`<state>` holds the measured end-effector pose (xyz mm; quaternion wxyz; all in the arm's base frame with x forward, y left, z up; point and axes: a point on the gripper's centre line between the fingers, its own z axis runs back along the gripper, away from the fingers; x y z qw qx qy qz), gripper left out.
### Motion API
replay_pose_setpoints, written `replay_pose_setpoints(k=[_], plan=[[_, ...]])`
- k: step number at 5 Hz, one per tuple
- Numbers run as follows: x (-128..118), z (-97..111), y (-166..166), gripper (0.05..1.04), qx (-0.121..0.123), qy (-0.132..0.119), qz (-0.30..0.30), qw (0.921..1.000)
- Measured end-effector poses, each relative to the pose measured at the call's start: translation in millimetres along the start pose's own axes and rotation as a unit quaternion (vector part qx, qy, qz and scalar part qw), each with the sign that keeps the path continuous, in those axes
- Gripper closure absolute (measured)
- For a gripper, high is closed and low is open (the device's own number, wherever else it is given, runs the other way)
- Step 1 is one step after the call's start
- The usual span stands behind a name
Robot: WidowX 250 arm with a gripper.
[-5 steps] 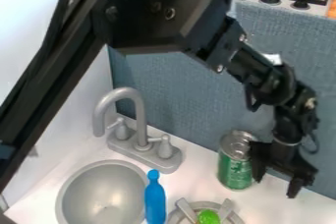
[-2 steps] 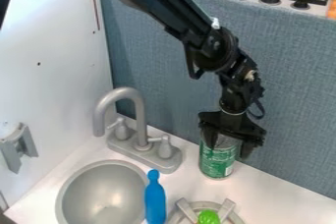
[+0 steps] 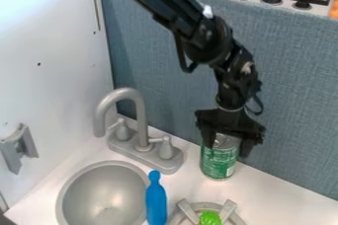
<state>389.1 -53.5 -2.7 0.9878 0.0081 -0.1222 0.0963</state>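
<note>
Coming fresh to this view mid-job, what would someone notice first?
Probably the black arm, slanting down from the top edge, with its gripper right at the green can by the blue-gray panel. Next, likely the bright blue bottle-shaped object right of the round sink, and the vivid green item at the bottom edge.

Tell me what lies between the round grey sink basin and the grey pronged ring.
A blue bottle-shaped object is between the basin and the ring, as the camera view shows.

White counter [image 3: 277, 197], inset gray sink [image 3: 105, 163], gray faucet [image 3: 141, 120], green can [image 3: 217, 163], blue pin-shaped object [image 3: 155, 203], gray burner grate [image 3: 228, 211]
</note>
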Motion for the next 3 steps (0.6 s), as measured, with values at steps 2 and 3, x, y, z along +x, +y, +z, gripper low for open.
replay_pose_setpoints(k=[2, 3], plan=[[-57.6, 54.3, 2.7, 0.085, 0.041, 0.114, 0.022, 0.9924], [-88.2, 81.7, -2.6, 0.085, 0.06, 0.156, 0.018, 0.9859]])
